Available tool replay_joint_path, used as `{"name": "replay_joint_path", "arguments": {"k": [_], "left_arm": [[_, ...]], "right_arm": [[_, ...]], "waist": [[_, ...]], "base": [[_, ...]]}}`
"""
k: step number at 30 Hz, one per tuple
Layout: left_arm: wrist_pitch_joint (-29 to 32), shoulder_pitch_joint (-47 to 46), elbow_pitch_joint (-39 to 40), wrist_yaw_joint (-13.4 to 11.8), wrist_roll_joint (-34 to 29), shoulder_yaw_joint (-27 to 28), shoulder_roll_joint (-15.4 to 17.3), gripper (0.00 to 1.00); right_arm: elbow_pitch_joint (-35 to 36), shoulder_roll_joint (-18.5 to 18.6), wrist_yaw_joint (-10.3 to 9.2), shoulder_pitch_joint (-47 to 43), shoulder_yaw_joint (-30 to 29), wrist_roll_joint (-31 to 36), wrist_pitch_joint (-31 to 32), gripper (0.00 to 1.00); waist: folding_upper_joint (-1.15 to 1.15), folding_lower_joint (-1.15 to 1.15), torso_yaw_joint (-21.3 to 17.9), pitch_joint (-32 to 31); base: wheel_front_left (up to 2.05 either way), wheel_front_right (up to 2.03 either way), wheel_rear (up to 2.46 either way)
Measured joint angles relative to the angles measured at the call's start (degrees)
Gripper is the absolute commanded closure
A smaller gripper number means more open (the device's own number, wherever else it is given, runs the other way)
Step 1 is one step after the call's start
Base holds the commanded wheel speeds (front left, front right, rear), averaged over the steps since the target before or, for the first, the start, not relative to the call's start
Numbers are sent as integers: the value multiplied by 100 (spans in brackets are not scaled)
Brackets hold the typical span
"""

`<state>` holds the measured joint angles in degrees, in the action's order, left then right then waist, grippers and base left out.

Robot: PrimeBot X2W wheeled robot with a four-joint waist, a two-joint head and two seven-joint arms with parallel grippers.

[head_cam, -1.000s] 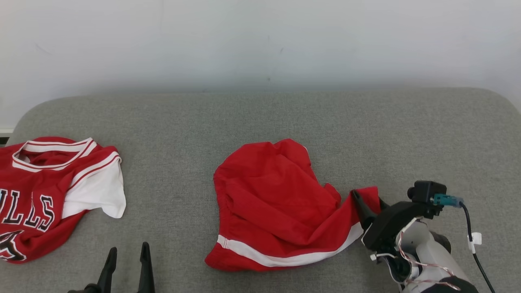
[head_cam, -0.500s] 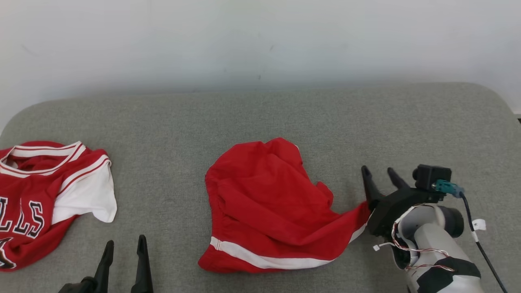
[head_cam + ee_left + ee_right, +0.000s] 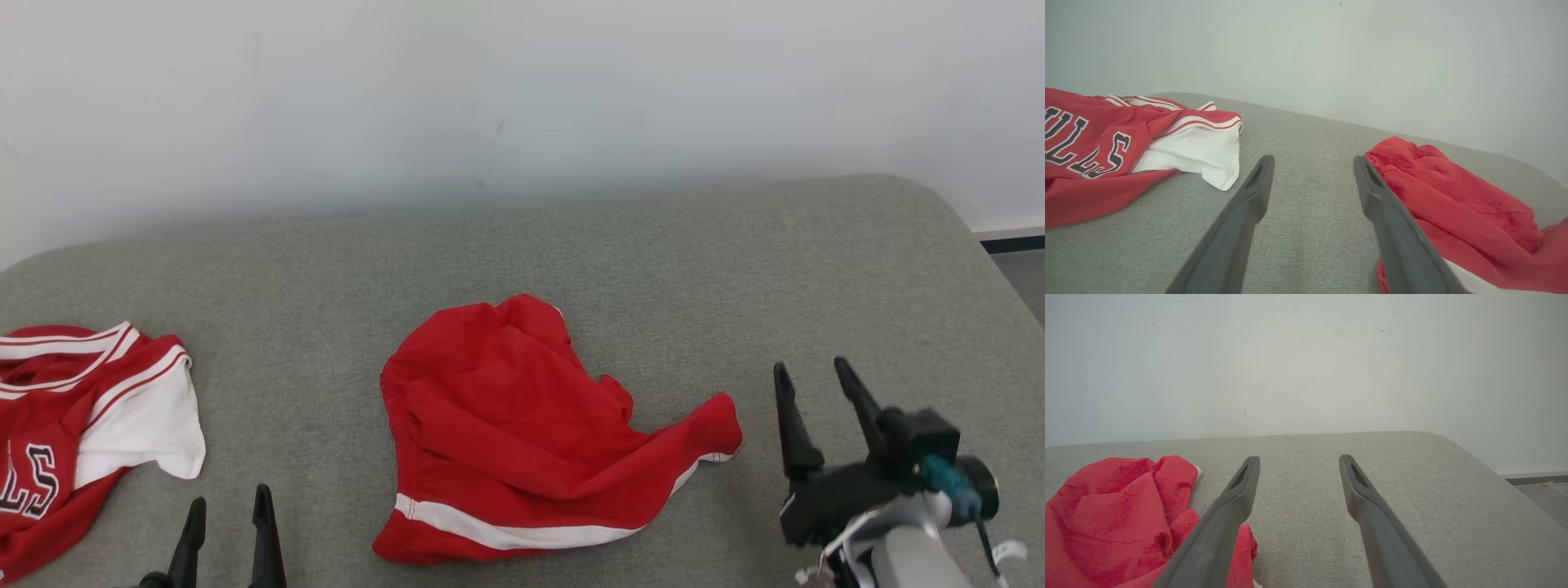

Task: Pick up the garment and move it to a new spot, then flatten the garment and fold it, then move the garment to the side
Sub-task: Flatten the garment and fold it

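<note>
Shorts [image 3: 522, 433], red with a white stripe, are lying crumpled mid-way along the grey cushion [image 3: 653, 245], long axis running left to right, one corner trailing toward my right. My right end effector [image 3: 810, 367] is hovering just beside that corner, jaws wide and empty. My left end effector [image 3: 229, 498], also gaping, is sitting farther off, nearer the jersey [image 3: 98, 408].

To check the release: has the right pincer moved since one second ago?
Yes. The right pincer, open, has drawn rightward away from the corner of the red shorts, which it touched before.
</note>
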<state>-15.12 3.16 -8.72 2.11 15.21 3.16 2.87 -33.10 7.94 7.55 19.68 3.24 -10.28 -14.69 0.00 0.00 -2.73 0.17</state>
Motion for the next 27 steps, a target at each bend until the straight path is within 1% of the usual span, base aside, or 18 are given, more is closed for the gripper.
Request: {"name": "replay_joint_path", "arguments": {"k": [4,5,9,13,19,24,27], "left_arm": [[0,69,40,18,0,35,0,0],[0,76,59,18,0,42,1,0],[0,91,65,29,-15,41,0,0],[0,97,64,36,-94,22,0,0],[0,197,38,40,-169,-23,0,0],[0,316,4,40,-212,-24,0,0],[0,358,-14,40,-223,-44,1,0]], "right_arm": [[733,-160,0,-675,-27,333,-23,0],[1047,-248,0,-974,-4,397,-30,0],[1568,-356,0,-1419,149,559,-44,0],[1713,-427,1,-1708,350,592,-44,0],[1800,-476,0,-1883,502,680,-44,0],[1846,-490,0,-1941,487,712,-44,0],[1859,-494,0,-1977,372,736,-44,0]], "waist": [[0,0,-69,-45],[0,0,-90,-67],[0,0,-120,-115],[0,0,-146,-150],[0,0,-124,-236],[0,0,-87,-320],[0,0,-59,-373]], "base": [[0,0,0],[0,0,0],[0,0,0],[0,0,0],[0,0,0],[0,0,0],[0,0,0]]}}
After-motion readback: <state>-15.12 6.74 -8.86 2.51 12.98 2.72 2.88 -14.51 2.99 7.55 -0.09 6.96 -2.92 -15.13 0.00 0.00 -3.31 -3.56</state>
